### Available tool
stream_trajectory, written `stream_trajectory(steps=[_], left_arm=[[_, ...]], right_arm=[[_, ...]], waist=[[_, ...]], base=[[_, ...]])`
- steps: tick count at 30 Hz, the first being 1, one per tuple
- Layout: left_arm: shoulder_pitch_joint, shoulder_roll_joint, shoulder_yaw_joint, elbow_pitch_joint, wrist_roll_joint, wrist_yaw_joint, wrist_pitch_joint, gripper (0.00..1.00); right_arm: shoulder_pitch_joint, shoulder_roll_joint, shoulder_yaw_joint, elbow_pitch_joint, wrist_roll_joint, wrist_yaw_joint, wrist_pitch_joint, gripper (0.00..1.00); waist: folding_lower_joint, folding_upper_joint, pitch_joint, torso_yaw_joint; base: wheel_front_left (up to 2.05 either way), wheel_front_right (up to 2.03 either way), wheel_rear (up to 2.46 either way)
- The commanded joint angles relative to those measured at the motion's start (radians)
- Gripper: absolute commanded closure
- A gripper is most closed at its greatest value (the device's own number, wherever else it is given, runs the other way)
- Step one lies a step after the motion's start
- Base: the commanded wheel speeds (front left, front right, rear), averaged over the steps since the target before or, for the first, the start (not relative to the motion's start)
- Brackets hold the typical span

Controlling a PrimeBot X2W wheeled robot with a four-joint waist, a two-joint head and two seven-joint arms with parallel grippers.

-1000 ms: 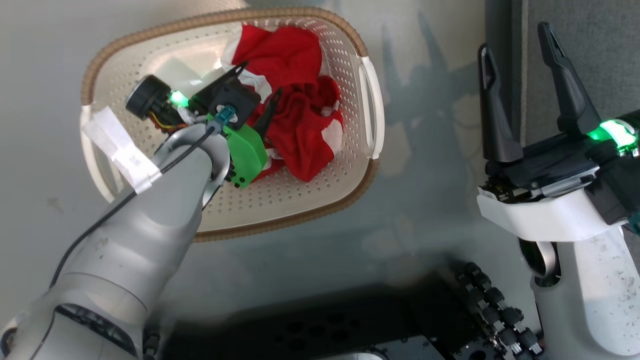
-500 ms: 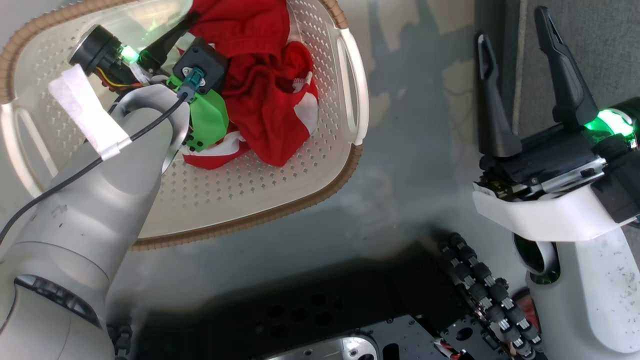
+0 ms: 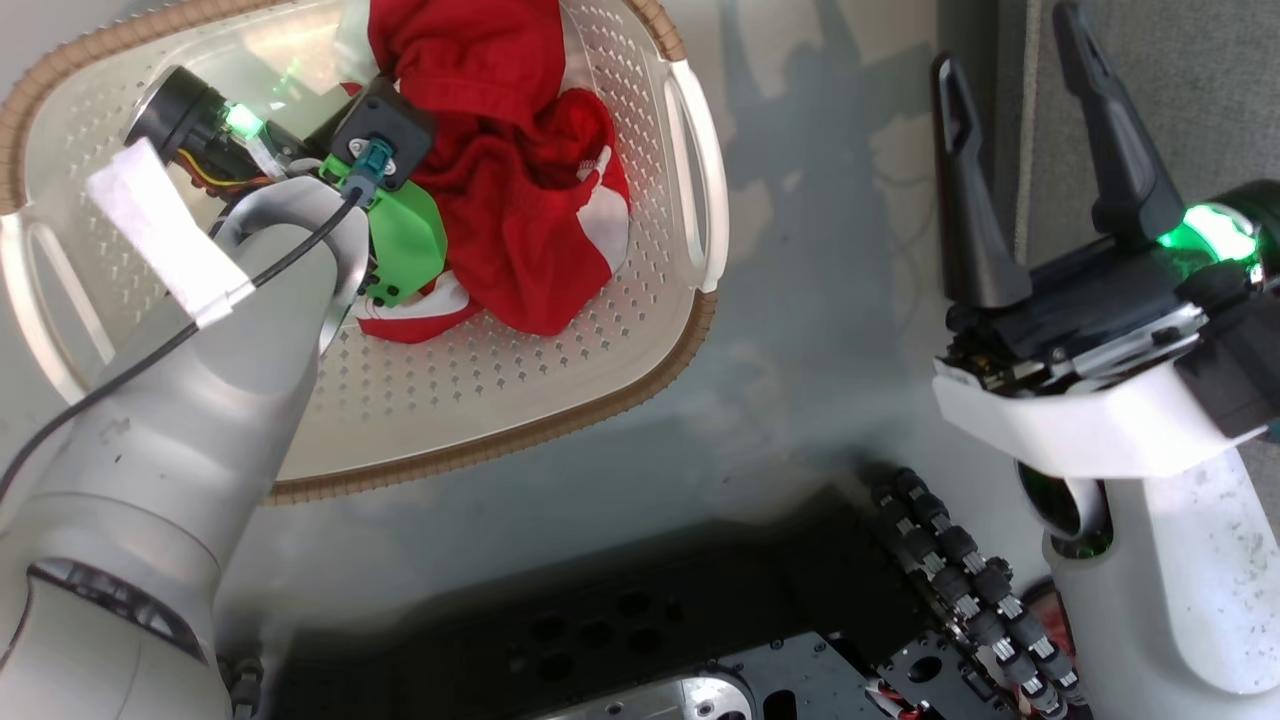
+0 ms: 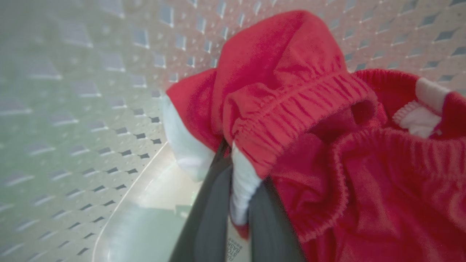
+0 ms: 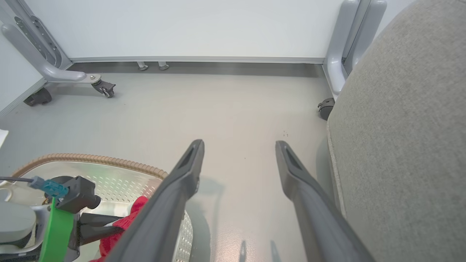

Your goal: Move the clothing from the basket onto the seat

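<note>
Clothing (image 3: 510,200) lies bunched inside the basket (image 3: 480,380), heaped toward the far wall and the side with the right-hand handle (image 3: 690,180). Only a strip along the basket's near side is bare. It is red fabric with white panels, and the left wrist view shows a gathered elastic band (image 4: 291,105) on top of the heap.

The left gripper (image 4: 240,189) reaches down into the basket at the heap's left edge. Its two fingers are drawn almost together, pinching a fold of white and red cloth between them. The fold is raised above the basket's bottom, and a printed label (image 4: 233,251) (too blurred to read) shows beneath it. In the head view the left arm (image 3: 200,420) crosses the basket's near rim and its green wrist part (image 3: 405,240) sits against the cloth.

The right gripper (image 3: 1005,40) is outside the basket, off its right side, above the grey floor (image 3: 820,250). Its fingers are spread wide with nothing between them.

The seat (image 3: 1180,90) stands to the right of the basket, apart from it across a strip of floor, with the right gripper between the two. No cloth lies on the part of the seat that is visible.
</note>
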Motion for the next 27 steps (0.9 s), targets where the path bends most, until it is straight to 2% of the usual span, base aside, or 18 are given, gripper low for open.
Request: stream_trajectory(steps=[1,6,18,27], left_arm=[[0.029,0.005,0.017,-0.030,-0.008,0.013,0.001,1.00],[0.136,-0.019,0.067,-0.147,-0.021,0.035,0.001,1.00],[0.466,-0.065,0.215,-0.389,-0.010,0.029,0.001,1.00],[0.676,-0.090,0.301,-0.523,0.018,-0.023,0.000,1.00]], right_arm=[[-0.011,-0.002,-0.006,0.009,0.011,-0.001,-0.002,0.00],[0.010,-0.002,-0.029,0.040,0.008,-0.001,-0.002,0.00],[0.116,-0.003,-0.040,0.116,-0.038,-0.001,-0.002,0.00],[0.273,-0.003,-0.031,0.196,-0.003,-0.001,-0.002,0.00]], waist=[[-0.0001,-0.0001,-0.025,0.005],[-0.0001,-0.0001,-0.143,0.054],[-0.0001,-0.0001,-0.519,0.165],[-0.0001,-0.0001,-0.838,0.195]], base=[[0.00,0.00,0.00],[0.00,0.00,0.00],[0.00,0.00,0.00],[0.00,0.00,0.00]])
